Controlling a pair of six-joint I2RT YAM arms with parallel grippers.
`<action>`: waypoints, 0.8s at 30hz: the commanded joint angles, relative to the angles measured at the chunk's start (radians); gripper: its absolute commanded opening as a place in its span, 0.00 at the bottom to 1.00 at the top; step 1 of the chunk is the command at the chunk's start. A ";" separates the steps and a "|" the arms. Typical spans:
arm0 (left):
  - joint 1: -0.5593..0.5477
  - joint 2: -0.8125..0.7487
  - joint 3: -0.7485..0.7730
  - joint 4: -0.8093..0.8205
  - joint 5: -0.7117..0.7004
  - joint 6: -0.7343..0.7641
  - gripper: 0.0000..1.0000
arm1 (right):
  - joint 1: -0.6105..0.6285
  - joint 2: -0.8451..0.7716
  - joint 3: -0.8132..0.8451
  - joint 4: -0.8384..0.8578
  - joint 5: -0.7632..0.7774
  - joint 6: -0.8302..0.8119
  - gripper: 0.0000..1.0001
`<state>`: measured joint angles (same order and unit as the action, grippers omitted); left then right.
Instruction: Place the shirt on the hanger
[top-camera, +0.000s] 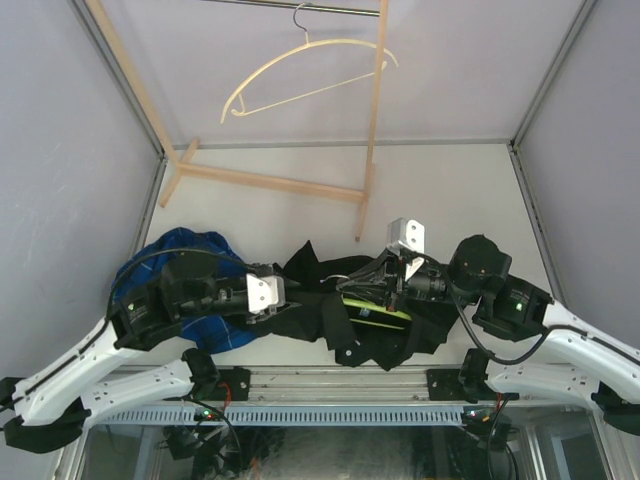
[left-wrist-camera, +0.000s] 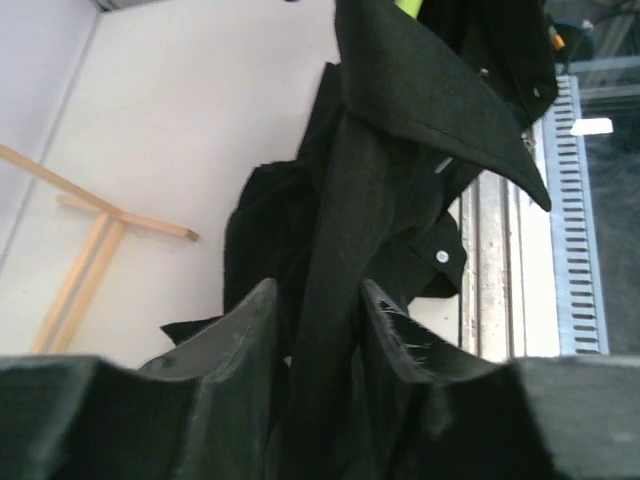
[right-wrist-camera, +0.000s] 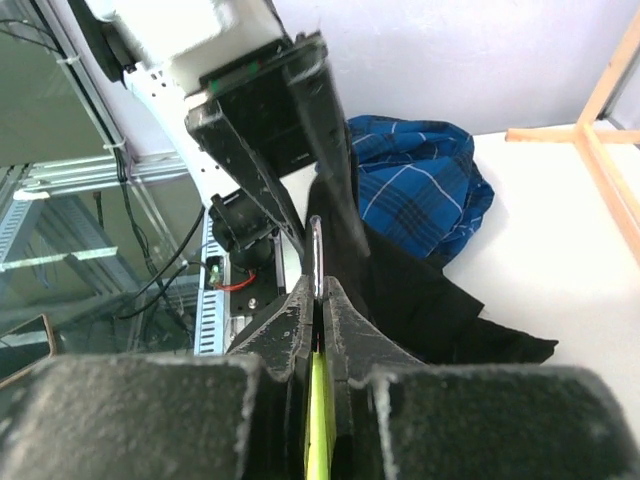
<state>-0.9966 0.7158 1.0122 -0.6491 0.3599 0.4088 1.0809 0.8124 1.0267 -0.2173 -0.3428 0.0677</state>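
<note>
Two garments lie at the near edge of the table (top-camera: 450, 190). At the far left we see the blue plaid shirt (top-camera: 190, 248), bunched in a heap, with the left arm reaching over it. Just to its right is the left gripper (left-wrist-camera: 320, 300). Its two fingers (left-wrist-camera: 250, 330) stand on both sides of a long band of the shirt (left-wrist-camera: 400, 90) but are opening, so this tool is not closed on the black cloth. The band runs upward from the fingers, and one pointed collar tip hangs over to the right.

The rest of the shirt is spread crumpled in the middle of the near edge, between both grippers, touching the plaid shirt on its left side. Behind it, well apart, the wooden rack (top-camera: 270, 182) stands on the table, and the cream hanger (top-camera: 340, 41) hangs from a rail above.

Further right, the hanger (right-wrist-camera: 318, 400) lies on the black cloth. The right gripper (right-wrist-camera: 317, 290) is closed tightly on it: the lime-green plastic sits between the fingers and the metal hook rises just beyond their tips.
</note>
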 joint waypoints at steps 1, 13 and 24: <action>0.009 -0.076 -0.038 0.103 -0.090 -0.051 0.50 | -0.010 -0.055 0.021 0.057 -0.044 -0.097 0.00; 0.009 -0.264 -0.149 0.258 -0.587 -0.231 0.96 | -0.505 0.028 0.253 -0.049 -0.596 -0.156 0.00; 0.009 -0.259 -0.264 0.480 -0.939 -0.237 0.86 | -0.670 0.137 0.513 -0.200 -0.800 -0.209 0.00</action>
<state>-0.9924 0.4473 0.7689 -0.3191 -0.4408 0.1768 0.4297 0.9463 1.4033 -0.3679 -1.0412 -0.0711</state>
